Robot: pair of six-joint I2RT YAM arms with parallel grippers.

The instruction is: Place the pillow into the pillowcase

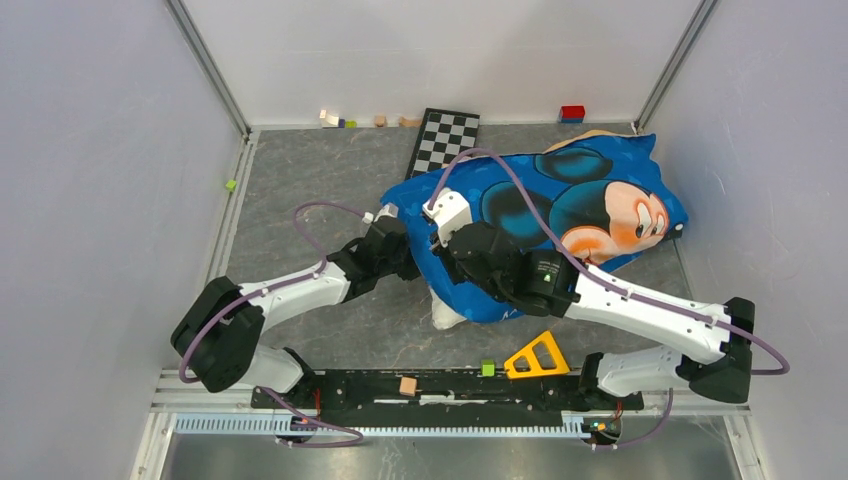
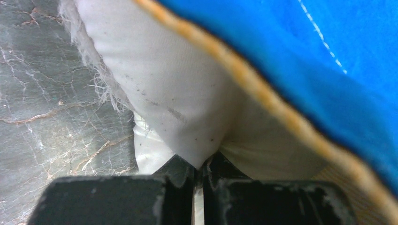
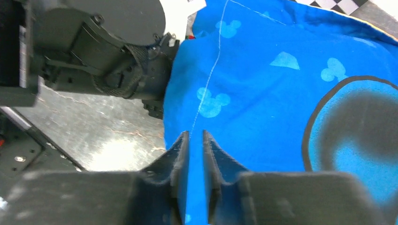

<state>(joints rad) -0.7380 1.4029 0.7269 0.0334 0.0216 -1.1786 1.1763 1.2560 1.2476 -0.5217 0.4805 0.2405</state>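
pillow (image 1: 447, 315): one. pillowcase (image 1: 625, 158): one. robot arms: two, left arm (image 1: 300, 288), right arm (image 1: 650, 305). checkerboard (image 1: 445, 140): one. yellow triangle frame (image 1: 536, 357): one. red block (image 1: 572, 113): one. small blocks (image 1: 335, 120) along far wall: several, too small to count.

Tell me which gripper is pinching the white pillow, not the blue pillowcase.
The left gripper: it pinches a white corner of the pillow, whereas the right gripper is slightly open above the blue pillowcase.
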